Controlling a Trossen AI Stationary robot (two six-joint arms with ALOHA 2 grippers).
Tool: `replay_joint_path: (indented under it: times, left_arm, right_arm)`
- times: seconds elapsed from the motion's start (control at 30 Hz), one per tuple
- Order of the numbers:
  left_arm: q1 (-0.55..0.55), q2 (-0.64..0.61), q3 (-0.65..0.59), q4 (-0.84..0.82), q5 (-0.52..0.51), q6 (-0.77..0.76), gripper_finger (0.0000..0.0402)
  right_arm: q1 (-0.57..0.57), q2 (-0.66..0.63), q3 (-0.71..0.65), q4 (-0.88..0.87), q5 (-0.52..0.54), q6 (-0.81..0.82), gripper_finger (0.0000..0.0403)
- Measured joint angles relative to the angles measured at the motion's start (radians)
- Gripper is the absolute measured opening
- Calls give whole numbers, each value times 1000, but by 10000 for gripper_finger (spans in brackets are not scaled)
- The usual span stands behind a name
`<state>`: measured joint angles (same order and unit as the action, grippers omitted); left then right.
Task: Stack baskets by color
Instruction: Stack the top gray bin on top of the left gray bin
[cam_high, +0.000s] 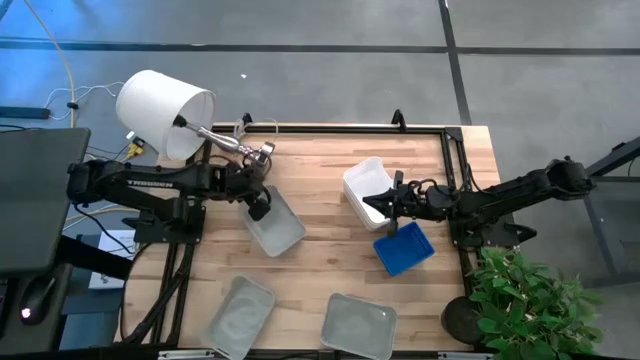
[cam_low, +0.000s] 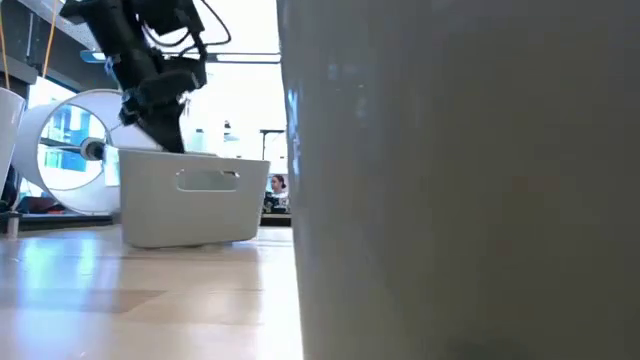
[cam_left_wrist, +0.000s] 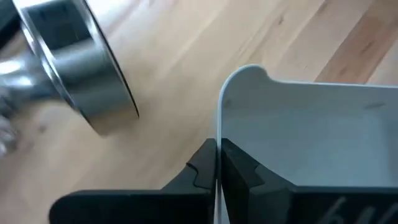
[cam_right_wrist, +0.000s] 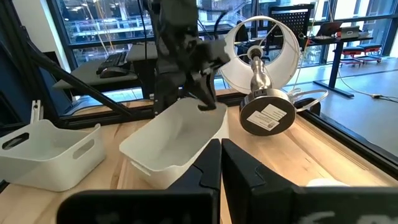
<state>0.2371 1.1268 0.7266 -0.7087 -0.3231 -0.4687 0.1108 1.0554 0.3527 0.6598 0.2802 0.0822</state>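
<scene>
In the left wrist view, left end effector (cam_left_wrist: 217, 163) pinches grey basket (cam_left_wrist: 311, 137) rim.

Three grey baskets (cam_high: 273, 222), one white basket (cam_high: 365, 185), one blue basket (cam_high: 405, 249), one lamp (cam_high: 165, 112).

You have five baskets on the table. One grey basket (cam_high: 274, 225) sits near the left middle, pinched at its rim and tipped up a little. Two more grey baskets (cam_high: 239, 315) (cam_high: 358, 325) lie flat at the front edge. A white basket (cam_high: 368, 190) sits beside a blue basket (cam_high: 405, 248).
</scene>
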Motion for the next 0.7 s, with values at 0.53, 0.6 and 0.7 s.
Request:
replay_joint_path:
  times: [0.53, 0.6, 0.7]
  left_arm:
    - [11, -102, 485, -220, -25, 263, 0]
    - [-7, -102, 506, -225, -6, 285, 0]
    - [-51, -101, 528, -254, 87, 289, 0]
  right_arm:
    - [0, 0, 0, -10, 0, 8, 0]
    - [0, 0, 0, -10, 0, 8, 0]
    - [0, 0, 0, -12, 0, 8, 0]
